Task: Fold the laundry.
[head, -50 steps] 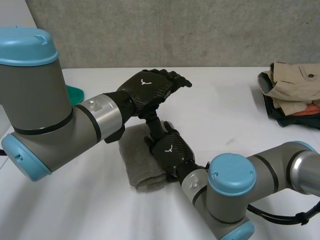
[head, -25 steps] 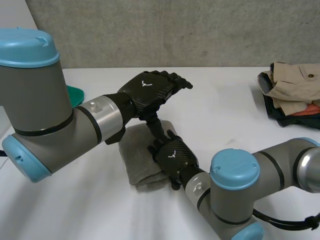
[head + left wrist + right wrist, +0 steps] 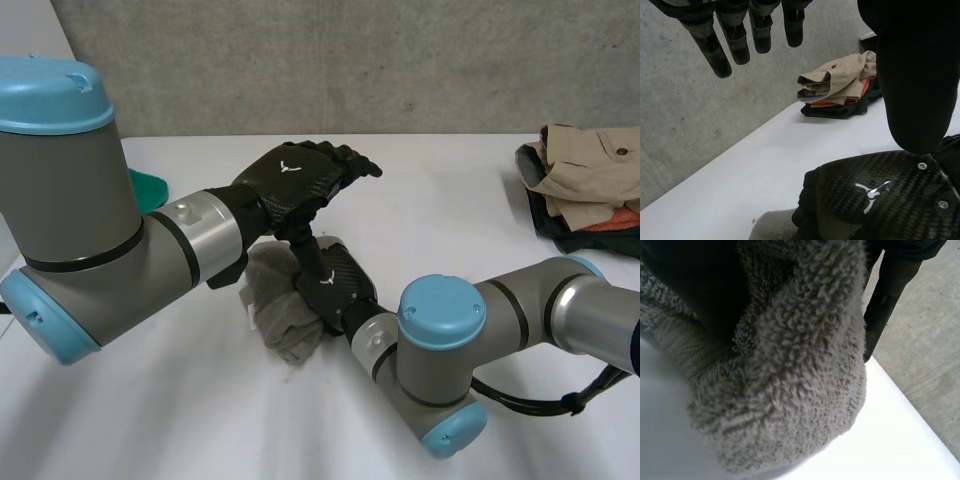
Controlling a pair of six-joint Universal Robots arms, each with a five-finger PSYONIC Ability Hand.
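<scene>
White table [image 3: 450,220], concrete wall behind. From overhead, the right hand [image 3: 338,285] clutches the grey towel [image 3: 280,310], bunched under its palm. The left hand [image 3: 295,178] hovers just above, and its wrist view shows slack, empty fingers [image 3: 735,35]. Right wrist view: towel crumpled against the palm. Already folded and being picked up, I'd guess. Next it needs lifting away.

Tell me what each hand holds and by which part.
The right hand grips the grey towel by a bunched fold at its edge on that arm's side. The left hand holds nothing, fingers straight.
</scene>
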